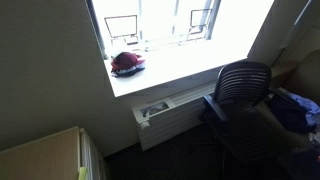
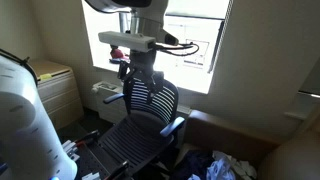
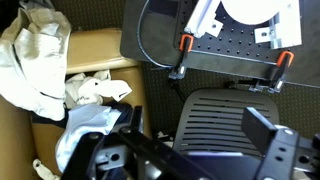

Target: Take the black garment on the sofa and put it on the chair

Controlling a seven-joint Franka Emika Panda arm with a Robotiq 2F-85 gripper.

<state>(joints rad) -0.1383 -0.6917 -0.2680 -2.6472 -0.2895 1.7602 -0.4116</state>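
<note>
The black mesh office chair stands below my gripper in the wrist view and shows in both exterior views. My gripper is open and empty, with its fingers on either side of the chair's backrest in the picture. In an exterior view the gripper hangs above the top of the chair's back. A dark garment lies among pale clothes on the tan sofa, left of the chair. The same pile of clothes shows low down beside the chair.
A window sill holds a red object. A radiator unit stands below it. A wooden cabinet stands by the wall. The robot's perforated base plate lies in front of the chair. A white bulky object fills the near foreground.
</note>
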